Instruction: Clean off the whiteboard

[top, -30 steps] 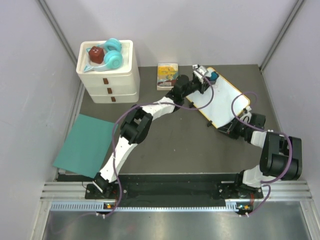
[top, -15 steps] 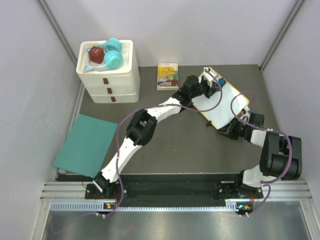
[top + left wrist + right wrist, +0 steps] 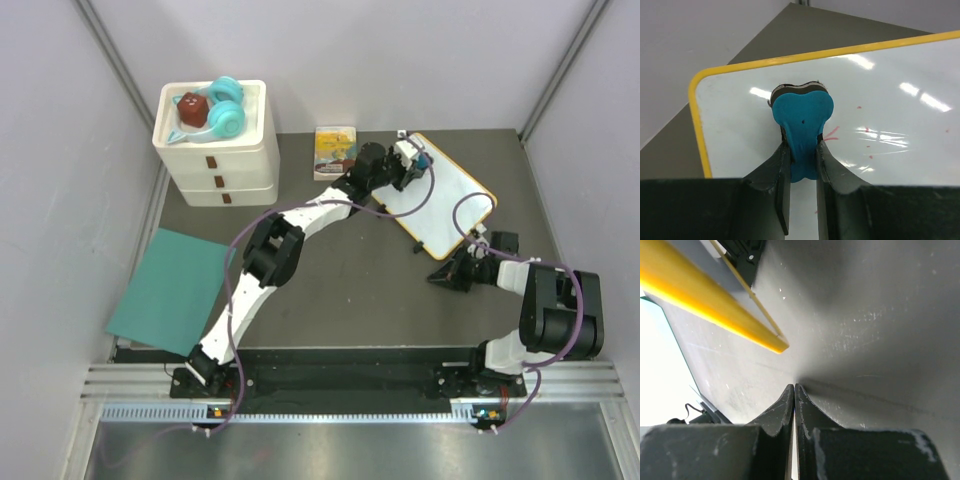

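The whiteboard (image 3: 450,195), white with a yellow frame, lies tilted at the table's back right. My left gripper (image 3: 409,155) hovers over its far-left corner and is shut on a blue eraser (image 3: 803,114). The left wrist view shows the eraser's pad resting on the whiteboard (image 3: 900,70), with faint red marks (image 3: 832,132) just right of it. My right gripper (image 3: 438,279) lies low on the grey table, near the board's front corner and apart from it. Its jaws are shut on nothing (image 3: 794,388). The board's yellow frame (image 3: 710,305) passes above them.
A white drawer unit (image 3: 222,165) carrying teal headphones (image 3: 226,110) and a dark red object stands at the back left. A small yellow picture book (image 3: 334,152) lies beside the left arm's wrist. A teal sheet (image 3: 172,290) lies at the left edge.
My right gripper has come off the board's near corner, drawn back toward me and shut. My left gripper swept the eraser right along the board, then back left.
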You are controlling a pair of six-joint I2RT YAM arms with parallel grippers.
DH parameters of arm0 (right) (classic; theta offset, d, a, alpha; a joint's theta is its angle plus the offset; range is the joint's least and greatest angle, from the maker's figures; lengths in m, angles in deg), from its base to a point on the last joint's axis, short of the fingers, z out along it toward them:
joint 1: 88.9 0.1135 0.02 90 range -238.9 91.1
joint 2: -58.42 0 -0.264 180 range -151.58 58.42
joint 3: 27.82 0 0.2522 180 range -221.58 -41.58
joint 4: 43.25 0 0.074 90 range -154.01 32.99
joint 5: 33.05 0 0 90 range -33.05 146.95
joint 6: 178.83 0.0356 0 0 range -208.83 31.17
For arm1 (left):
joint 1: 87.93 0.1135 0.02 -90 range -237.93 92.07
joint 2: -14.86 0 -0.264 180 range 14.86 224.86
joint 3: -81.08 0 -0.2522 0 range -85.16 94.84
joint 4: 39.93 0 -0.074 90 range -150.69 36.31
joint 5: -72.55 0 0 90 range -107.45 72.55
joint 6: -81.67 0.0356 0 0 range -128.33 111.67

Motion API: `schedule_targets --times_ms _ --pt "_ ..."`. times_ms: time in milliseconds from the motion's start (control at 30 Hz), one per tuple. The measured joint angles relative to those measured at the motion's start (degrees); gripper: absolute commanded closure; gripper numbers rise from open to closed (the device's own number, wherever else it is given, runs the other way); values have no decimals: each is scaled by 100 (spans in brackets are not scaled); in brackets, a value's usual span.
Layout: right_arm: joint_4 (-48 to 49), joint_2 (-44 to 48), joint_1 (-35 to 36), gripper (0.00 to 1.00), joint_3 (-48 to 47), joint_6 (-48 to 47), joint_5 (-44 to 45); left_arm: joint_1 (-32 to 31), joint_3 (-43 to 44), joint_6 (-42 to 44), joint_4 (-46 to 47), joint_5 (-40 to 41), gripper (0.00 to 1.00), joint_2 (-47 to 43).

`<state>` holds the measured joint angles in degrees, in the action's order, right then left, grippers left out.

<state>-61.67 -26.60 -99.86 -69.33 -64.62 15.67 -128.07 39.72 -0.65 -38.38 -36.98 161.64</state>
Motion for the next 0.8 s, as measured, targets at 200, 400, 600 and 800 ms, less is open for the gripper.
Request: schedule_targets --times_ms 200,400,600,800 --pt "-48 0 4 100 0 -2 -17 105 -4 -387 793 72 100 144" --pt "-52 0 7 100 0 0 -20 79 -17 -780 1320 -247 100 262" --pt "-52 2 9 100 0 0 -17 -133 -17 -802 1421 -669 100 267" --pt "-61 11 9 100 0 0 -13 -289 -262 -579 1488 -323 100 262"
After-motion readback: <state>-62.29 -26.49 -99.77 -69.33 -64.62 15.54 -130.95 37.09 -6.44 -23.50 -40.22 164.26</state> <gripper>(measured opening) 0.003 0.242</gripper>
